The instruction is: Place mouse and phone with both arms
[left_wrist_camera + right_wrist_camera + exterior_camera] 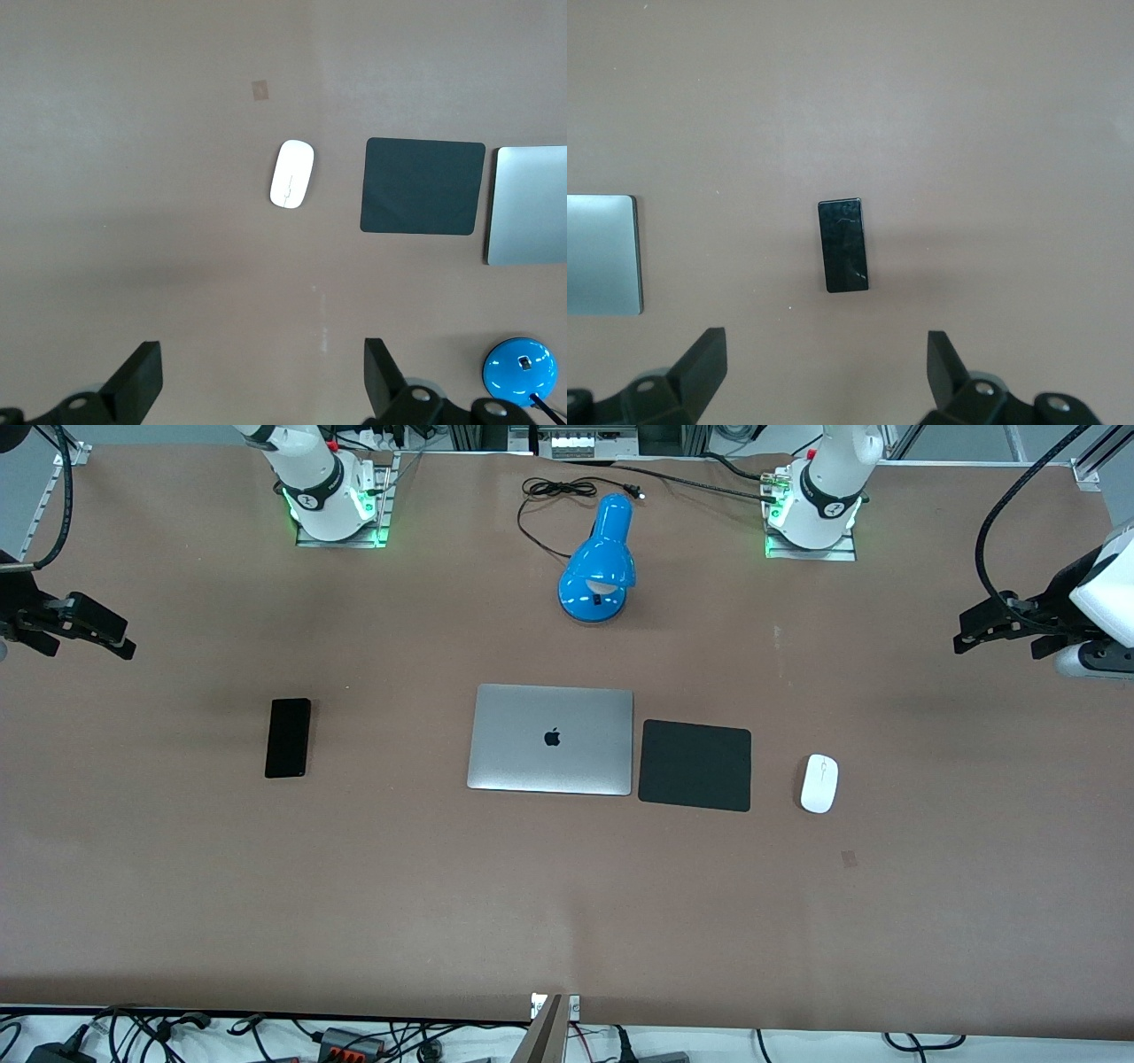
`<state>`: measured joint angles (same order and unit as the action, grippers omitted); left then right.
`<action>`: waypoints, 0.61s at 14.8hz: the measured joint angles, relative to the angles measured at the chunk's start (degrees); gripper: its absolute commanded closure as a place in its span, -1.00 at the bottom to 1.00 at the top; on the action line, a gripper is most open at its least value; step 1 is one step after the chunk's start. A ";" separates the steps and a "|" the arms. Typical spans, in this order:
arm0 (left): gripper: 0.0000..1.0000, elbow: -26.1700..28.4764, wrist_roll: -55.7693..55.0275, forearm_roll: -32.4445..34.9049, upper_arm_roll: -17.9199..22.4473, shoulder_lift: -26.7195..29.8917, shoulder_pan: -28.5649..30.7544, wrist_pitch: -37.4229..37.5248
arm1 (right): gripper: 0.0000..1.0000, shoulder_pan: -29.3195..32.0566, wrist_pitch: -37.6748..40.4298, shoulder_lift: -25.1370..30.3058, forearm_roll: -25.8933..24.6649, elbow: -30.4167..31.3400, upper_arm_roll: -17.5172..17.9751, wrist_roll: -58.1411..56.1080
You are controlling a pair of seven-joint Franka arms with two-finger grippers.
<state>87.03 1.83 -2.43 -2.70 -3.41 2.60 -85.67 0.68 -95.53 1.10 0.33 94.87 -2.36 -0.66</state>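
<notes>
Left claw (257, 376) spread, right claw (824, 372) spread, both cut off, mouse (819, 783), phone (288, 738) untouched.

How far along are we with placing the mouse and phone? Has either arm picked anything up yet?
Nothing looks done yet. The mouse lies on the bare table beside the mouse pad; the phone lies toward the right arm's end. Neither is in hand: the left gripper and right gripper are open and empty, high over the table. Both pickups and placements remain.

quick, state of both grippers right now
Left gripper: open, holding nothing, up over the table with the mouse in its wrist view.
Right gripper: open, holding nothing, over the table above the phone.
</notes>
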 measured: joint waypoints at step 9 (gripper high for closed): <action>-1.00 -0.67 0.71 0.02 -0.11 -20.00 -0.01 -12.00 | -1.00 -0.10 -1.16 -4.00 -0.81 1.89 0.47 -0.05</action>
<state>86.36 2.54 -2.40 -2.81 -23.42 2.59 -97.67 0.58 -96.69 -2.90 -0.48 96.77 -1.90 -0.71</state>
